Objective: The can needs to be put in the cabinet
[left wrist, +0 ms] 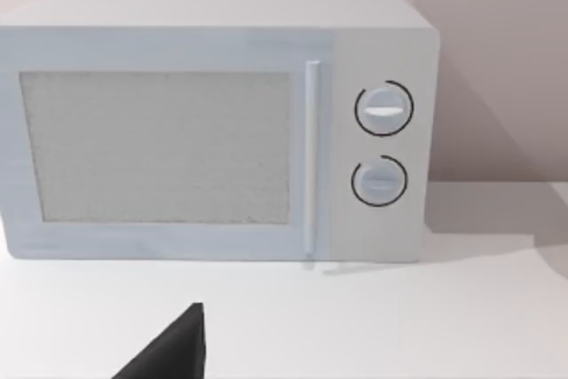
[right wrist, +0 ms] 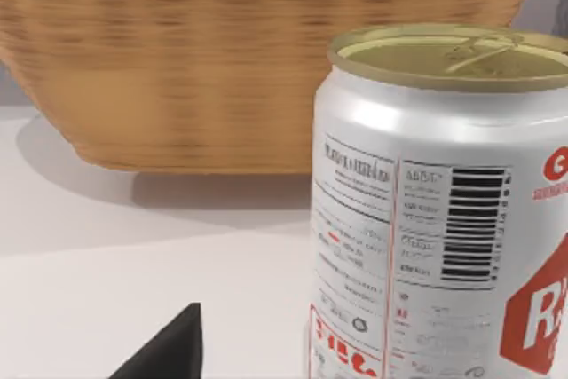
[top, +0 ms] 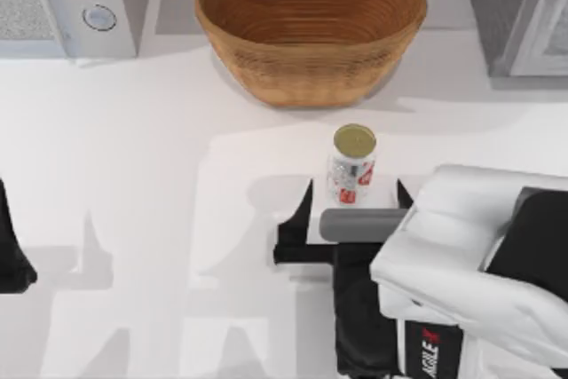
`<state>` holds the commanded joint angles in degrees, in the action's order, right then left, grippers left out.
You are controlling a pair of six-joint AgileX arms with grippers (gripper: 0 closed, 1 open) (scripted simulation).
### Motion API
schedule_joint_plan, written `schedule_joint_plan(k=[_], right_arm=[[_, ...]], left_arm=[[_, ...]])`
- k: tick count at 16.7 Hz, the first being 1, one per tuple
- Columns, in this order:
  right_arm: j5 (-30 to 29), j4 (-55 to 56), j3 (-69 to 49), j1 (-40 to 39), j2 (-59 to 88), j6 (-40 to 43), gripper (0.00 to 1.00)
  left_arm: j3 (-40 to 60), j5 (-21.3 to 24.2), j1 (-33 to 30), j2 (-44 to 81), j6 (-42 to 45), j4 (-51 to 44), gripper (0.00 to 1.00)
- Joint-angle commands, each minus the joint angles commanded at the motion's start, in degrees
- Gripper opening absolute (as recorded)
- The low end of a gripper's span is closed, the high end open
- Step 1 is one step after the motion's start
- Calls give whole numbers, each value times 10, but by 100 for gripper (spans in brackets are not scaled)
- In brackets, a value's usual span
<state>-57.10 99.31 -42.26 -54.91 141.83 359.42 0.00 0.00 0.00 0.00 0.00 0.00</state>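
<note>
The can [top: 353,164] stands upright on the white table, silver-white with red marks and a dull gold top, just in front of the woven basket [top: 311,24]. My right gripper [top: 355,197] is open, one black fingertip on each side of the can's base and not touching it. In the right wrist view the can [right wrist: 444,210] looms close beside one black fingertip [right wrist: 173,352]. The grey cabinet [top: 519,15] stands at the back right corner. My left arm [top: 11,259] is parked at the table's left edge, its gripper open.
A white microwave [top: 62,2] sits at the back left, and the left wrist view faces its door [left wrist: 160,148] and two dials. The wide basket fills the back middle, between the microwave and the cabinet.
</note>
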Motion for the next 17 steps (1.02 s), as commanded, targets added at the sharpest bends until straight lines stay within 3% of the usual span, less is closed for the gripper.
schedule_joint_plan(k=[4,10,14,17], right_arm=[[9,-8,-7,10,0,0,100],[76,-71,-84,76,12,1,100],[81,-76,-89,81,12,1,100],[81,-76,-89,81,12,1,77]], left_arm=[[0,0,0,0,0,0,100],[0,0,0,0,0,0,100],[0,0,0,0,0,0,100],[0,0,0,0,0,0,100]])
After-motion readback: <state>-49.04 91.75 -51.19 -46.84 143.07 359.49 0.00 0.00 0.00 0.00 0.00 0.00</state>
